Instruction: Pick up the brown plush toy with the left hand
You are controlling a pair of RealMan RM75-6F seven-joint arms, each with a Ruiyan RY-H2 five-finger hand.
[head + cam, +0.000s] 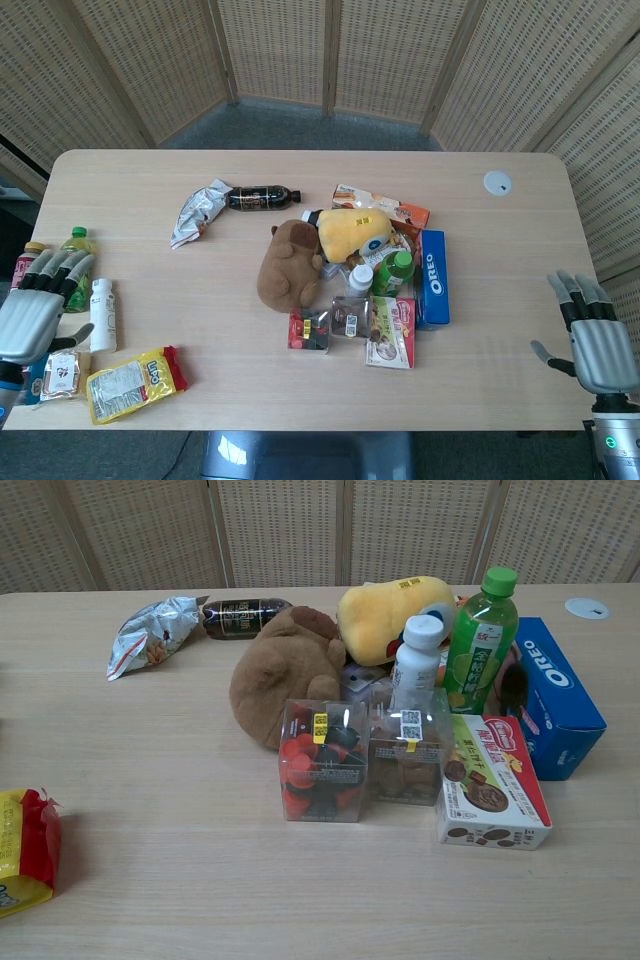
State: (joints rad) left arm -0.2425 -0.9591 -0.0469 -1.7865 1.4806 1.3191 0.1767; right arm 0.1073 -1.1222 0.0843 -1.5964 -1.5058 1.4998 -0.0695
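Note:
The brown plush toy [289,265] lies near the middle of the table, its head against a yellow plush [352,231]; in the chest view the brown plush toy [281,672] sits just behind two clear snack boxes. My left hand [38,317] hovers at the table's left edge, fingers apart and empty, far from the toy. My right hand [594,340] hangs off the table's right edge, fingers spread and empty. Neither hand shows in the chest view.
Around the toy: clear snack boxes [323,760], a white bottle [414,664], a green bottle [477,638], a blue Oreo box [558,693], a biscuit box [489,793]. A dark bottle [262,198] and foil bag [195,213] lie behind. Bottles [102,314] and a yellow packet [134,383] crowd the left edge.

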